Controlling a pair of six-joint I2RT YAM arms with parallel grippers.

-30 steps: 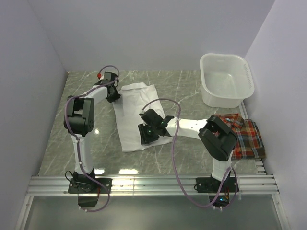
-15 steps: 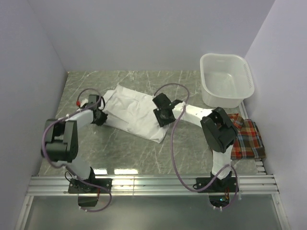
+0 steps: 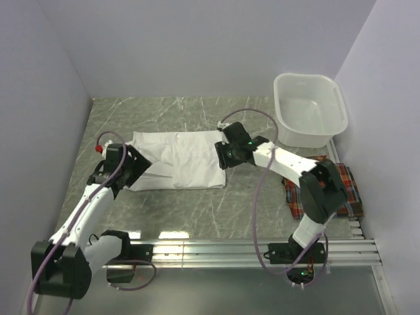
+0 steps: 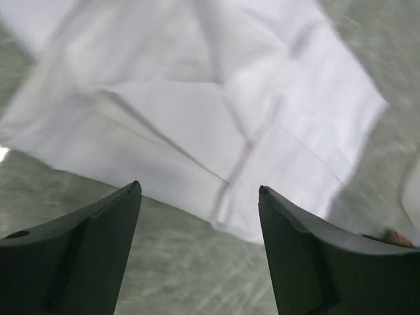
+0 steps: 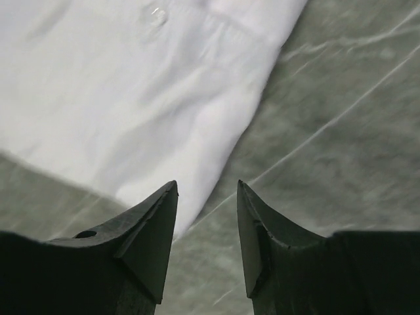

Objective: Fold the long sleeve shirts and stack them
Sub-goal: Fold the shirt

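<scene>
grey marble table (image 3: 197, 111), white basin (image 3: 302, 138) far right, plaid shirt (image 3: 344, 190) partly behind right arm (image 3: 295, 167); white shirt (image 3: 180, 164), diagonal earlier, now lies straight across; left gripper (image 4: 198, 187) wide, empty; right gripper (image 5: 207, 184) narrowly parted, empty

Thin woven cloth, matt white and softly creased, for the white shirt (image 3: 177, 167), with one small glossy button (image 5: 156, 14) near its edge. Thicker matt checked cloth for the plaid shirt (image 3: 348, 193). Polished grey-green marbled finish on the bench (image 3: 197, 115), faintly reflective. Smooth, slightly glossy, translucent white plastic for the basin (image 3: 303, 139). Brushed metal for the rail (image 3: 210, 249). Smooth matt black plastic on the jaws of left gripper (image 4: 198, 187) and right gripper (image 5: 207, 184).
</scene>
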